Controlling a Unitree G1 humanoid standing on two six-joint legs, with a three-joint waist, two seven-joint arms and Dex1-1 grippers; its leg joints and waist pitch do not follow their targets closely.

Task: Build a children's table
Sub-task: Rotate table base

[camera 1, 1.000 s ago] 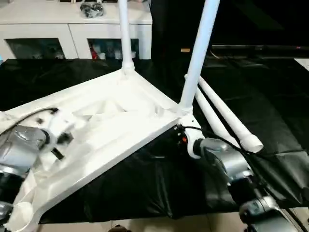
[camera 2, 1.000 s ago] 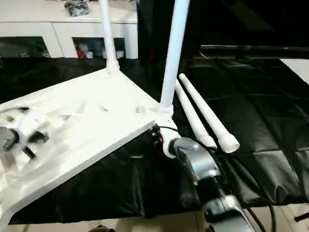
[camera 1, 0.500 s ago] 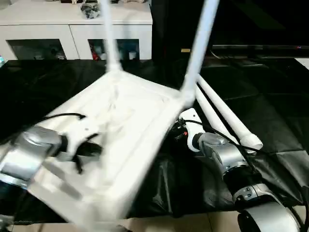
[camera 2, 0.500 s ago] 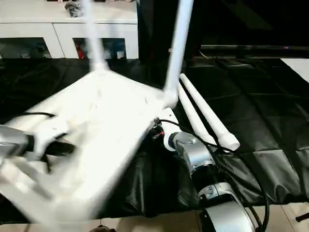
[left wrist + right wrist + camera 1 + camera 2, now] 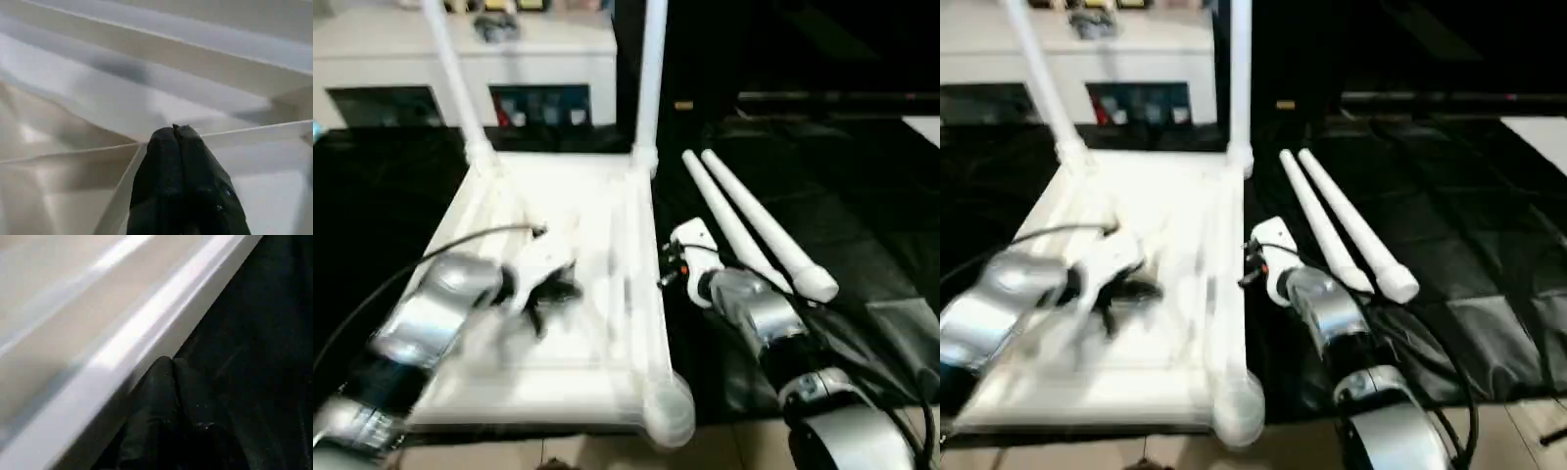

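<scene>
Children's table (image 5: 607, 225) lies upside down on the black cloth (image 5: 862, 225), two legs up. Left gripper (image 5: 177, 131), fingers pressed together, meets an underside rib, as its wrist view shows; right gripper (image 5: 168, 369), likewise closed, sits beside the rim. Two loose legs (image 5: 754, 230) lie nearby.

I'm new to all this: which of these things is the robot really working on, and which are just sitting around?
Part of the job:
- upturned white table top
- two legs standing in its far corners
- two loose legs on the black cloth

Just there:
- white cabinet behind
- dark clutter on the cabinet
</scene>
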